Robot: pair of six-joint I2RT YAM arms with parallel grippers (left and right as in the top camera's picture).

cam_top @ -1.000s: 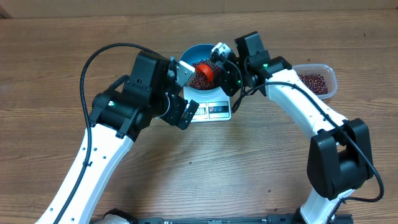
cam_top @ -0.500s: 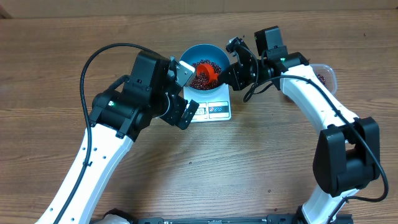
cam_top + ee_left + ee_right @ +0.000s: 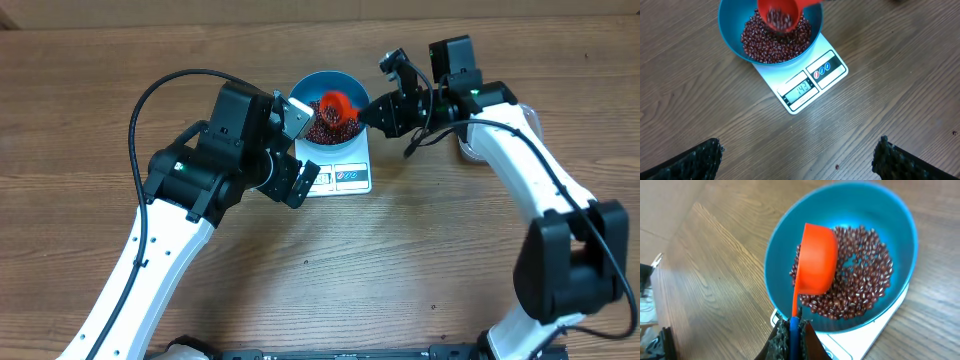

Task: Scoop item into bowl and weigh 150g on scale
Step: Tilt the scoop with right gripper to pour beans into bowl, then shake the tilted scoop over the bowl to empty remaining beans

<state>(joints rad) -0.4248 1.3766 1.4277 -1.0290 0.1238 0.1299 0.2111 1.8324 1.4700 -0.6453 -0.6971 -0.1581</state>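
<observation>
The blue bowl (image 3: 347,79) stands on the white scale (image 3: 346,177), and a heap of dark red beans (image 3: 322,127) lies in it. My right gripper (image 3: 371,112) is shut on the handle of an orange scoop (image 3: 336,103), which is held over the beans. In the right wrist view the scoop (image 3: 815,265) shows its rounded back above the beans (image 3: 862,280) in the bowl (image 3: 890,220). In the left wrist view blurred beans sit in the scoop's (image 3: 782,12) mouth. My left gripper (image 3: 799,150) hovers open and holds nothing, on the near side of the scale (image 3: 827,70).
A clear plastic tub (image 3: 531,118) sits at the right, mostly hidden behind my right arm. One stray bean (image 3: 836,166) lies on the wooden table between my left fingers. The scale's display (image 3: 800,90) is lit and faces my left arm.
My right arm has swung to the right and stretched out, covering the tub. The scoop has risen slightly above the beans. The left arm has not moved.
</observation>
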